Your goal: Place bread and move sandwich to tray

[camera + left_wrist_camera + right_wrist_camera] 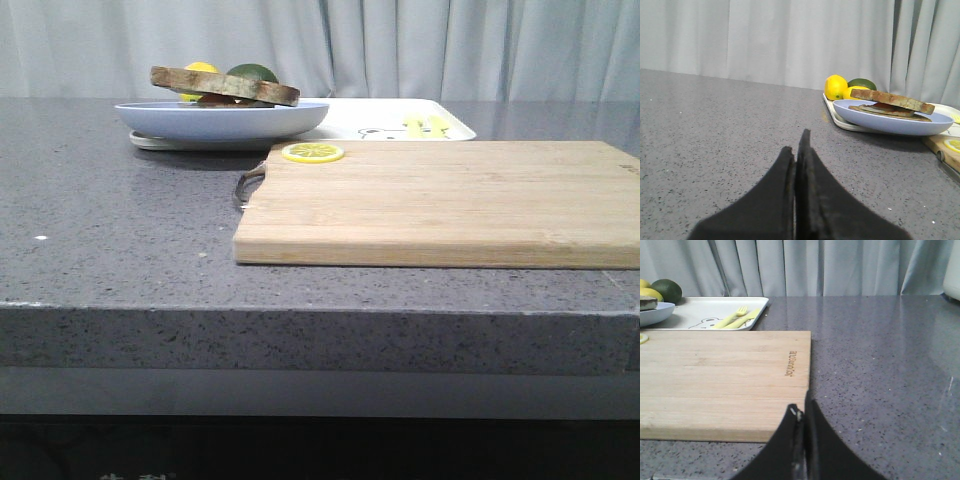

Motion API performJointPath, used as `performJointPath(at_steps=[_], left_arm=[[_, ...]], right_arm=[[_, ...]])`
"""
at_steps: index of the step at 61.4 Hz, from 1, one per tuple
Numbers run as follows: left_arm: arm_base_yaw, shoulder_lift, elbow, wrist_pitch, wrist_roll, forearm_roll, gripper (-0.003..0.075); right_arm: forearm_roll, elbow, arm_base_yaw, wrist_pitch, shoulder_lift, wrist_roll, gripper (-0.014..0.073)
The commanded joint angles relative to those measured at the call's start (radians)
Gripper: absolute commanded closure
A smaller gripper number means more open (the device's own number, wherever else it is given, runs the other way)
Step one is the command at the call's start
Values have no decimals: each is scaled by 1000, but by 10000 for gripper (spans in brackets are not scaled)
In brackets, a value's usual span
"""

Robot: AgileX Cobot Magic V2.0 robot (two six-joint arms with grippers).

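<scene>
The sandwich [225, 86] lies on a round pale blue plate [222, 122] at the back left. The bread [892, 100] is its thick top slice, slightly tilted, above a flatter slice with something red-orange between them. The plate rests on the left end of the white tray [400, 125], whose yellow print shows in the right wrist view [705, 315]. My left gripper [796, 141] is shut and empty, low over the bare counter well short of the plate. Shut and empty too, my right gripper [801, 401] hovers at the near right corner of the cutting board. Neither gripper shows in the front view.
A wooden cutting board [450, 200] fills the middle and right of the counter, with a lemon slice [312, 152] on its far left corner and a metal handle [245, 185] at its left edge. A lemon [836, 87] and a green fruit [862, 83] sit behind the plate.
</scene>
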Motion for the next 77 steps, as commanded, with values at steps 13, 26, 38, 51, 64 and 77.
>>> performJointPath(at_steps=[13, 26, 38, 51, 64, 77], left_arm=[[0, -20, 7, -81, -8, -7, 738], [0, -20, 7, -81, -8, -7, 738], [0, -20, 7, -81, -8, -7, 738], [0, -20, 7, -81, -8, -7, 738], [0, -20, 7, -81, -8, -7, 738], [0, -20, 7, -81, -8, -7, 738]], right_arm=[[4, -3, -15, -89, -23, -33, 708], [4, -3, -36, -82, -23, -33, 708], [4, -3, -36, -82, -23, -33, 708], [4, -3, -36, -82, -23, -33, 708], [4, -3, -36, -82, -23, -33, 708], [4, -3, -36, -77, -23, -33, 711]])
